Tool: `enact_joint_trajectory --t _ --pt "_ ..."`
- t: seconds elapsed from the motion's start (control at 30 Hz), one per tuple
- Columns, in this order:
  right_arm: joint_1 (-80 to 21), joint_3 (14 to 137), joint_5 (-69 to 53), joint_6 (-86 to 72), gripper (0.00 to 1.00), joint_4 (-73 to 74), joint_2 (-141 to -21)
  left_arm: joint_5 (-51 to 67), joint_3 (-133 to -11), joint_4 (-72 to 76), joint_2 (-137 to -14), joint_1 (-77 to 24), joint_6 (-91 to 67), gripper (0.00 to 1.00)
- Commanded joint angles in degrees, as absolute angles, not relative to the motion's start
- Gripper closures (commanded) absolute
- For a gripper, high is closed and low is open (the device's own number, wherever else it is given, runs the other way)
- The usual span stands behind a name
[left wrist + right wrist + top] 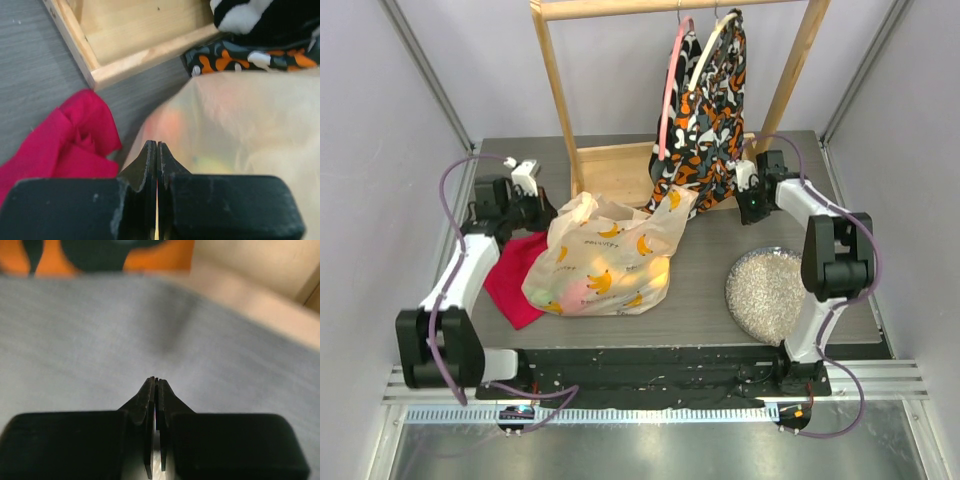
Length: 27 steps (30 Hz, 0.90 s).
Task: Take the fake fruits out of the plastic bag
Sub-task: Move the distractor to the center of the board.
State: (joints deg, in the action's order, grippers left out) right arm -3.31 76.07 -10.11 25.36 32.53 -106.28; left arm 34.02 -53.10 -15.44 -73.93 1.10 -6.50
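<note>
The left gripper (157,150) has its two fingers pressed tight together. The plastic bag (240,135) lies just in front of it and to its right, very near the tips. From this view you cannot tell if the tips touch the bag. Soft blurs of orange and yellow-green show through the thin bag there. These are the fake fruits (172,125), and they are inside the bag. A red cloth (65,145) lies crumpled to the left of this gripper. The wooden base (135,40) of a rack is farther ahead of it.

From above, the left gripper (542,212) sits by the bag's (620,245) far left corner. The bag is puffy and printed with little bananas. Yellow, pink and green fruit shapes (603,281) show through its near side.

The right gripper (156,385) also has its fingers shut tight, over the grey table (100,330). An orange and black patterned garment (155,255) is straight ahead of it, blurred. From above, the right gripper (750,208) is well apart from the bag, which lies off to its side. A glittery silver plate (770,290) lies nearer the arm's base than this gripper.
</note>
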Motion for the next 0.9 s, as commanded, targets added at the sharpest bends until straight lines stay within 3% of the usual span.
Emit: enact_joint_trajectory --t 0.0,0.13,0.27,0.53,0.7,0.87 --pt "-4.39 83.75 -9.41 24.61 0.93 28.39 -110.64 37.09 -62.12 -8.35 -80.84 0.53 -7.91 1.0" --pt "-4.75 91.3 -8.53 23.47 0.93 28.21 -117.92 34.54 -70.91 -5.54 -91.91 -1.67 -9.23 1.0" --pt "-5.18 97.2 -7.82 23.47 0.93 28.65 -122.6 33.32 -87.66 -6.5 -103.08 -2.2 -8.79 1.0" --pt "-6.06 107.22 -5.1 23.82 0.93 27.34 -130.6 22.42 -107.74 -6.06 -120.91 -3.6 -1.24 1.0" --pt "-8.96 108.72 -5.45 23.29 0.93 26.98 -130.79 21.0 -117.59 -7.21 -126.91 -3.52 2.02 1.0" --pt "-12.82 105.13 -4.14 22.24 0.91 27.24 -126.22 20.55 -117.43 -11.3 -124.55 -3.6 0.62 1.0"
